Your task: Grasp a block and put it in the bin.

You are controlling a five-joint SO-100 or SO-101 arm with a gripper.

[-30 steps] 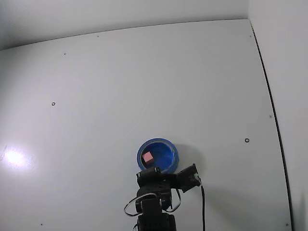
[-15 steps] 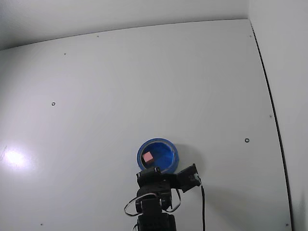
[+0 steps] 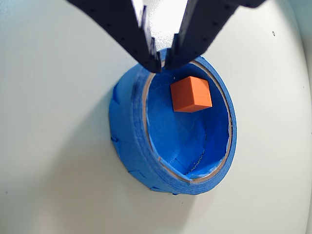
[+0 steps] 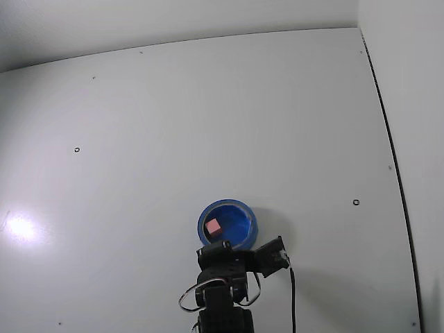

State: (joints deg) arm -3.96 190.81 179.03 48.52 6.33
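Now, you are looking at the block (image 3: 191, 94) lying inside the bin (image 3: 130, 141), resting on the blue floor toward the upper part of the wrist view, near the inner wall but with blue showing around it. In that view the block is looking orange; in the fixed view the block (image 4: 214, 226) is showing as pink, sitting left of the middle of the bin (image 4: 246, 225).

Your gripper (image 3: 162, 61) is hanging over the bin's rim at the top of the wrist view, its two black fingers (image 3: 146, 36) reaching down from the upper edge. The jaws are standing nearly together, with only a thin slit between the tips, and they are gripping nothing; the block is lying free, just beside and below the tips.

In the fixed view the arm (image 4: 222, 291) is sitting at the near edge of the white table (image 4: 208, 125), and the bin is lying just beyond it. A black cable (image 4: 292, 298) is running down to the right of the arm.
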